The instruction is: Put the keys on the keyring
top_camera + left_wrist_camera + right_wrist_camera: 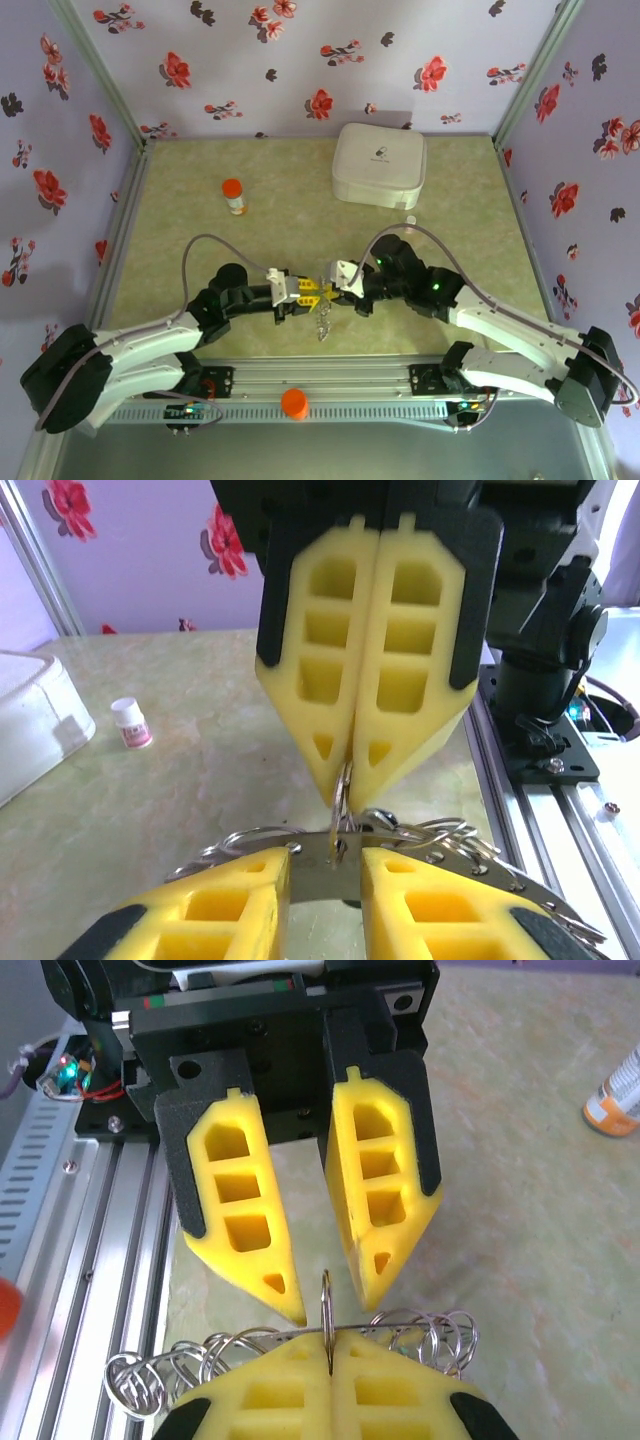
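Inspected the work surface: found a pale green marbled tabletop [180, 215] enclosed by lilac walls [230, 50] printed with red and black flowers, with an aluminium rail [350, 385] along the near edge. Noted a white rounded box [380, 165] at the back and an orange-capped bottle [233, 196] to its left (well apart). Found the right gripper [345, 780] pinched tight on one loop of the keyring [325, 325] at table centre, clear of the surface, with the other loops hanging beneath. Recorded the left gripper [332, 1300] facing it tip to tip, jaws parted around that same loop.
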You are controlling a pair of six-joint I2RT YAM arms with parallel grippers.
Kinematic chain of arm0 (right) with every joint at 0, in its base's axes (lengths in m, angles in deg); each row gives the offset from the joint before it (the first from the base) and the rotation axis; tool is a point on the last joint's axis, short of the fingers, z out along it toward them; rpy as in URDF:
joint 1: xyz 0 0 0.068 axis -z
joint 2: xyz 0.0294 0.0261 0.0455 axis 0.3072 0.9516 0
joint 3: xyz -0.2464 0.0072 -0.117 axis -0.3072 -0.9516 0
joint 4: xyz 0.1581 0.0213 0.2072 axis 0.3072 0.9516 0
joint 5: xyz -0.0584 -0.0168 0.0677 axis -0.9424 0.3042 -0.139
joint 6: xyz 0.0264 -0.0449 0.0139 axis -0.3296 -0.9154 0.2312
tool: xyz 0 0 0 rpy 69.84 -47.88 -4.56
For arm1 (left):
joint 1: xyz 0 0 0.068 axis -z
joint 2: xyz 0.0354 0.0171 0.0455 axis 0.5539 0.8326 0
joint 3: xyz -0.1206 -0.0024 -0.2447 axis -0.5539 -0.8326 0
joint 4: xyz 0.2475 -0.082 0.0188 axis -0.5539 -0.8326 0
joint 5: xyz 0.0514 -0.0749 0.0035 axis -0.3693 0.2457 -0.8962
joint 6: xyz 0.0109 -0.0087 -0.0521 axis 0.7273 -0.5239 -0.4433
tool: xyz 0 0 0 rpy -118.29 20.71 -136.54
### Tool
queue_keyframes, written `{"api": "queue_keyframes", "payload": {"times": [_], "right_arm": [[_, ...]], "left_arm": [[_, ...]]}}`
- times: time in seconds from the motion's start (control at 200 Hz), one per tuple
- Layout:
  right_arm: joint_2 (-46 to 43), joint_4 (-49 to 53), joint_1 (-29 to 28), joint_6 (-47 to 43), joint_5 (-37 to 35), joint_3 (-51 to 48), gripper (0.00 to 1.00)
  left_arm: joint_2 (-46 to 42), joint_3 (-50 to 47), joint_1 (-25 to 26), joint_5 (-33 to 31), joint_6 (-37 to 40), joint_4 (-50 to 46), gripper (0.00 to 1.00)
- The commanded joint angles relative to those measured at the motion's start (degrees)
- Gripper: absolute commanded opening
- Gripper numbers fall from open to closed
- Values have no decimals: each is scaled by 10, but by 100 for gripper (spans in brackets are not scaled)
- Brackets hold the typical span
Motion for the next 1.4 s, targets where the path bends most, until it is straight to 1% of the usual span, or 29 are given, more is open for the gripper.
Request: {"api": "queue_keyframes", "payload": {"times": [0.0, 0.11, 0.285, 0.34, 0.49, 0.55, 0.725, 0.795, 0.875, 0.945, 1.045, 1.18, 1.305, 1.395], "right_arm": [[9, 123, 1, -68, -49, 62, 0], [23, 173, 0, -86, -70, 93, 0], [36, 167, -14, -90, -74, 109, 0], [44, 168, -21, -90, -74, 115, 0], [60, 178, -38, -96, -78, 129, 0], [62, 178, -41, -95, -77, 130, 0], [63, 179, -46, -94, -79, 130, 0], [60, 174, -46, -86, -80, 128, 0], [44, 151, -41, -66, -81, 114, 21], [20, 124, -22, -50, -56, 90, 29], [-21, 66, 4, -19, -18, 37, 32], [-51, 19, 7, 27, 10, -6, 34], [-59, -5, 7, 57, 5, -28, 34], [-61, -34, 7, 70, 7, -41, 33]], "left_arm": [[-15, 48, 9, -10, 57, -113, 25], [-10, 59, 13, -9, 68, -126, 26], [10, 74, 20, 4, 67, -120, 26], [21, 77, 23, 4, 62, -109, 26], [49, 72, 27, 1, 32, -45, 24], [55, 73, 27, 0, 34, -44, 20], [51, 75, 28, -1, 44, -56, 0], [44, 74, 27, 0, 49, -63, 0], [37, 71, 27, 0, 48, -60, 0], [35, 61, 28, 0, 42, -43, 0], [38, 38, 27, 0, 23, 19, 0], [52, 14, 28, 0, -2, 91, 0], [60, 6, 28, 5, -11, 134, 0], [62, 5, 28, 7, -9, 136, 0]]}}
